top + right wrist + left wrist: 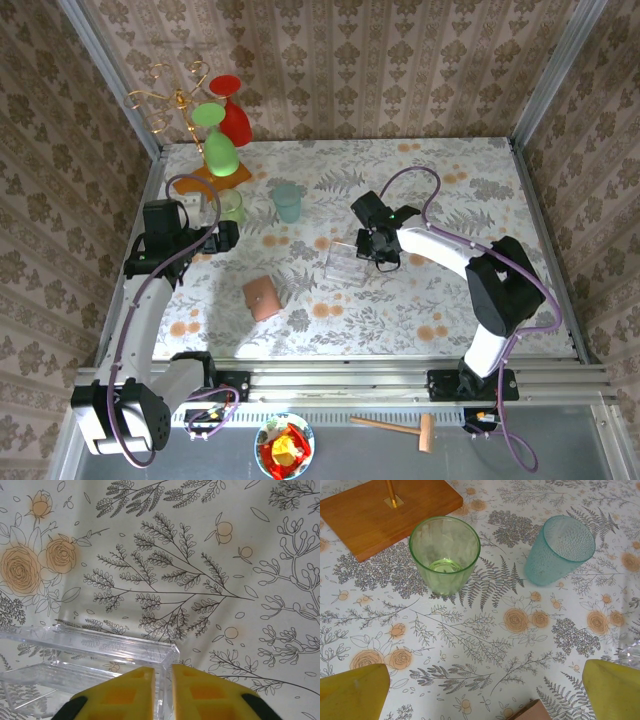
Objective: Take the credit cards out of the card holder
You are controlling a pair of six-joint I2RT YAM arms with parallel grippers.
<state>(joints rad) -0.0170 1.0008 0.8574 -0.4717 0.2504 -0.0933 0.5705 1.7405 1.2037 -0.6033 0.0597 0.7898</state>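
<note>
The card holder lies folded shut on the table, lower left of centre in the top view, so we judge the credit cards are inside. We hold the left tool spread wide, the holder's corner at the bottom of its view. The right tool pinches the clear tray by its end wall, likely to steady it.

Left arm & right arm are showing white links w/ black joints, purple cables trailing up from the rail; left gripper & right gripper are wearing yellow fingers.
</note>
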